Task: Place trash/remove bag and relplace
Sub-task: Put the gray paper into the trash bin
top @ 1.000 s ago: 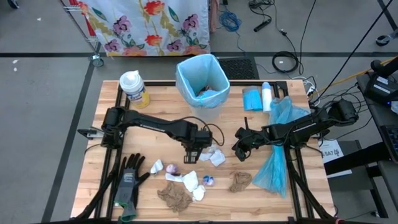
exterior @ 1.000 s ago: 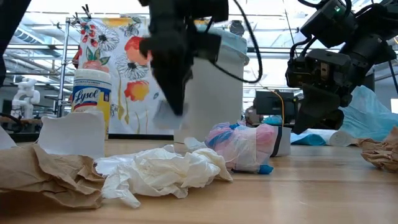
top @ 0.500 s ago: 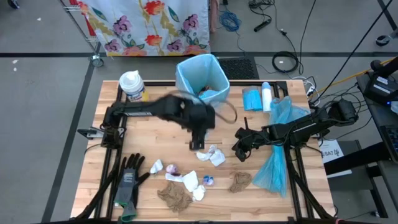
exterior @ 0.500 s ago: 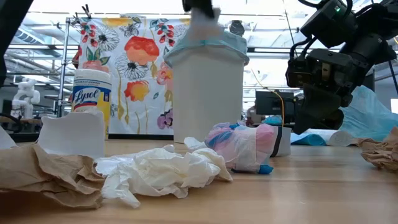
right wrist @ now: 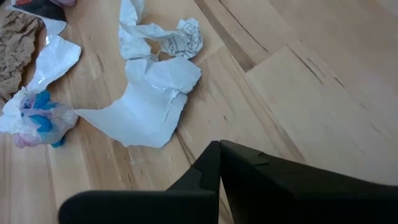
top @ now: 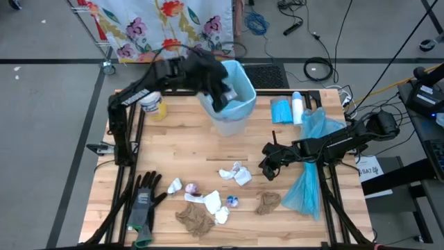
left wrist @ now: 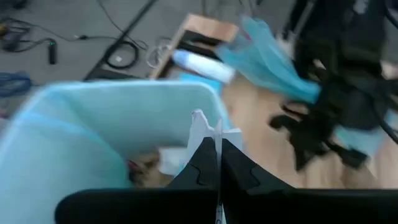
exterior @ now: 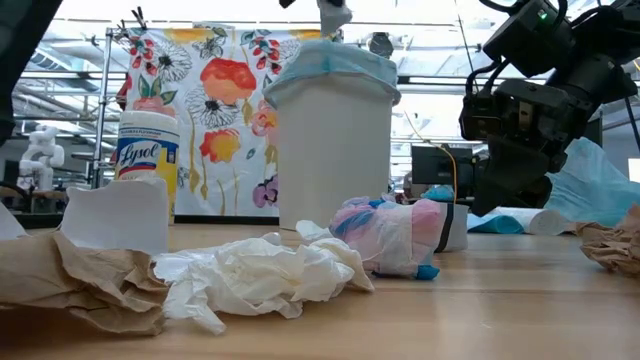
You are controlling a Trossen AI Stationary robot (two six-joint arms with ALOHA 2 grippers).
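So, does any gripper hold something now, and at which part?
The left gripper, over the lined bin, pinches a white paper scrap by its upper edge. The right gripper is shut on nothing.

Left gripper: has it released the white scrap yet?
No. The left gripper is shut on the white scrap, above the bin.

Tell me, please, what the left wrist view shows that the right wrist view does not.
Only the left wrist view shows the left gripper shut on a white scrap above the blue-lined bin, with trash already inside. Only the right wrist view shows the right gripper shut and empty above white scraps on the table. Both show the wooden tabletop.
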